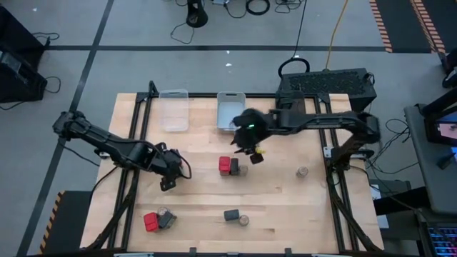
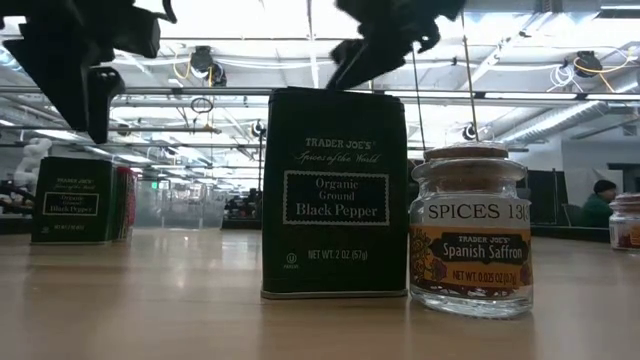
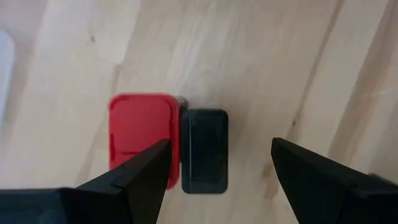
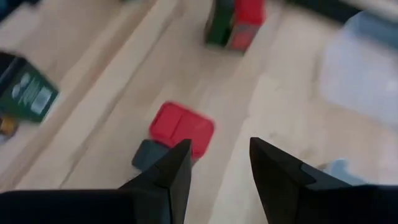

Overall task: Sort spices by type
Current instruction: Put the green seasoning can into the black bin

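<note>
The spices stand spread over the wooden table (image 1: 285, 207). A red tin (image 1: 224, 165) touches a dark tin (image 1: 235, 168) at the middle. A second red and dark pair (image 1: 157, 220) stands near left. A black pepper tin (image 2: 335, 195) and a saffron jar (image 2: 470, 230) stand near the front edge, and a lone jar (image 1: 302, 172) is at the right. My left gripper (image 1: 168, 178) hangs open left of the middle; its wrist view shows a red tin (image 3: 143, 134) beside a dark tin (image 3: 204, 149) on the table beyond its fingers. My right gripper (image 1: 251, 151) hovers partly closed above and right of the middle pair (image 4: 180, 129).
A clear bin (image 1: 173, 108) and a second bin (image 1: 230, 111) sit at the table's far edge. Black rails (image 1: 139, 121) run along the table's left and right sides. A person (image 2: 600, 200) shows in the room far behind the table.
</note>
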Motion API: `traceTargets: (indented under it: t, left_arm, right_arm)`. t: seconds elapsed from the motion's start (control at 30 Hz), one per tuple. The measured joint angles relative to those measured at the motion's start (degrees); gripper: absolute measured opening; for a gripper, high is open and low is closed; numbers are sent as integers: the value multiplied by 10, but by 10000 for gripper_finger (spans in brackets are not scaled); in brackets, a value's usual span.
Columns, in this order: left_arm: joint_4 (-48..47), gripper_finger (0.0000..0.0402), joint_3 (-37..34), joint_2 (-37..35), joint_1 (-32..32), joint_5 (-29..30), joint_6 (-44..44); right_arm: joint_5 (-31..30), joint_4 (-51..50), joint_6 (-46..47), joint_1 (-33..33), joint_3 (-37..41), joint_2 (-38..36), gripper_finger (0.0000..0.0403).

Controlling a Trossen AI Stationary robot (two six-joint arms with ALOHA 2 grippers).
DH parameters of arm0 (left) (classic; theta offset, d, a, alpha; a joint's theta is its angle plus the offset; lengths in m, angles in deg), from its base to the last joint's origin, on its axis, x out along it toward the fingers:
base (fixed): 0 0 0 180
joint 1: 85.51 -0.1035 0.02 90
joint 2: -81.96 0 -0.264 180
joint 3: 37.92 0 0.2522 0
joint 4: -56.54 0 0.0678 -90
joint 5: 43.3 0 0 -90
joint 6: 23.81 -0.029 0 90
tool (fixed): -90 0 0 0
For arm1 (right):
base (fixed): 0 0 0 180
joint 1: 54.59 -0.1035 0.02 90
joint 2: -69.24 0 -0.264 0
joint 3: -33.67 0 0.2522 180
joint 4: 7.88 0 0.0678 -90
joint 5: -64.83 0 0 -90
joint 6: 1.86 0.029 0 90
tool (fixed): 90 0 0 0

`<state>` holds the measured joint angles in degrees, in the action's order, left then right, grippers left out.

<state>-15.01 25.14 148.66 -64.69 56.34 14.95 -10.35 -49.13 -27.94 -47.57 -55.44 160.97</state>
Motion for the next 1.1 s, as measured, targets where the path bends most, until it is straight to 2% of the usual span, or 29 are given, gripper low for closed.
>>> traceTargets:
  t: [0.1, 0.2, 0.43, 0.73, 1.1]
  left_arm:
    - [-3, 281, 0, 1, 12, 26, 2]
    - [-14, 281, 0, 1, 22, 32, 16]
    - [-38, 281, -18, 3, 54, 26, 83]
    - [10, 281, -44, 3, 56, 11, 83]
    - [-2, 281, -47, 4, 56, 20, 73]
  right_arm:
    - [4, 122, 21, 8, 87, -67, 144]
    - [2, 202, 46, -1, 158, -121, 144]
    - [3, 301, 74, -39, 257, -200, 144]
    - [1, 332, 74, -44, 268, -205, 144]
    - [2, 331, 73, -44, 268, -202, 144]
